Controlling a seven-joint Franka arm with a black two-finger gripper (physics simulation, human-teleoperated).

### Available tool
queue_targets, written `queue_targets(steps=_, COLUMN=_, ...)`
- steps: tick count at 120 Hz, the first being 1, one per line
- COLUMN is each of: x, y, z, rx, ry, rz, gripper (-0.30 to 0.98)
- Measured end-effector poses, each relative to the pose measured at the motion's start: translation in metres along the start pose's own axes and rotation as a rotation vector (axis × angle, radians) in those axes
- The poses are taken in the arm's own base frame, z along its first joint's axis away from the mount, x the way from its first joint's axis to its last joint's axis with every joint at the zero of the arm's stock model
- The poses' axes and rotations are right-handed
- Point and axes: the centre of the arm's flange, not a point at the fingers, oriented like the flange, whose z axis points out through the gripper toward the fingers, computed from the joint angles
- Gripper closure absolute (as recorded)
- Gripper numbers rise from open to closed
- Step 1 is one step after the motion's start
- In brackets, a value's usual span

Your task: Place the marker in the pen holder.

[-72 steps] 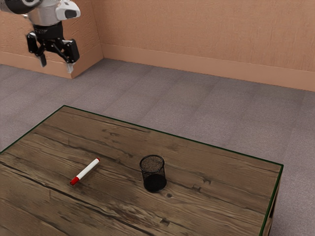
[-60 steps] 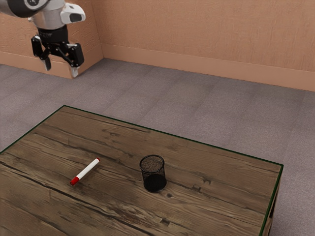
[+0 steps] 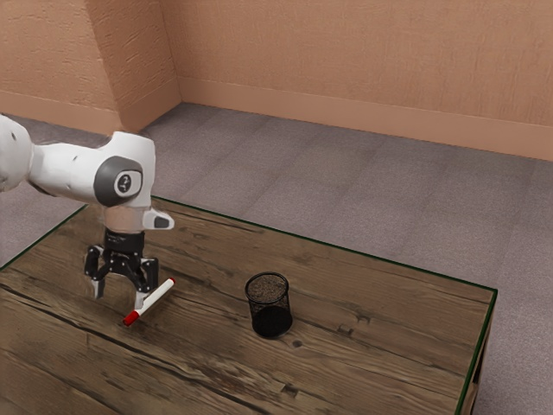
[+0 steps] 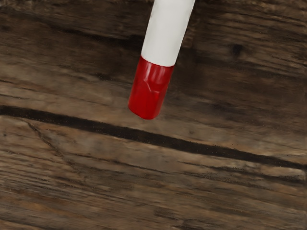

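**Gripper (image 3: 118, 299) spread wide at the marker (image 3: 156, 296), mesh cup (image 3: 269, 305) standing by!**

And here we are at the wooden table (image 3: 389, 337), with the marker lying flat on the boards and the fingers well parted, nothing pinched between them! One fingertip overlaps the marker near its red cap (image 4: 151, 88) in the exterior view; whether it touches, I can't tell.

Look at that marker: a smooth white barrel, slim and round, a touch of red at the far end, and in the wrist view a glossy cap with a faceted shape and a blunt end. The barrel runs out of that view, so much of its length is cut off there.

What a surface, too! Rough brown grain, knots, and a long dark crack (image 4: 153, 139) slanting across the wood just beyond the cap. The cup stands upright, apart from the marker on the exterior view's right: a black wire cylinder with a round rim and a dark base, its inside hard to read through the mesh.

The glossy white arm (image 3: 73, 170) is cut off at the exterior view's left, and it hides part of the table's back edge. Behind it all, grey carpet (image 3: 346, 194) and a textured orange-tan wall (image 3: 346, 60)!
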Motion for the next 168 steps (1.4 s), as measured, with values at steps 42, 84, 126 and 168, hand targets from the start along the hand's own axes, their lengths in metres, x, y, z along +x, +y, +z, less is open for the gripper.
queue_targets(steps=42, x=0.087, y=0.021, z=0.000, rx=-0.021, ry=0.123, rz=0.110, gripper=0.00)
queue_targets(steps=84, x=0.105, y=0.010, z=0.017, rx=-0.063, ry=0.121, rz=0.166, gripper=0.00)
queue_targets(steps=126, x=0.107, y=0.007, z=0.009, rx=-0.032, ry=0.143, rz=0.227, gripper=0.65)
queue_targets(steps=168, x=0.057, y=0.047, z=-0.086, rx=0.114, ry=0.347, rz=0.347, gripper=0.78)
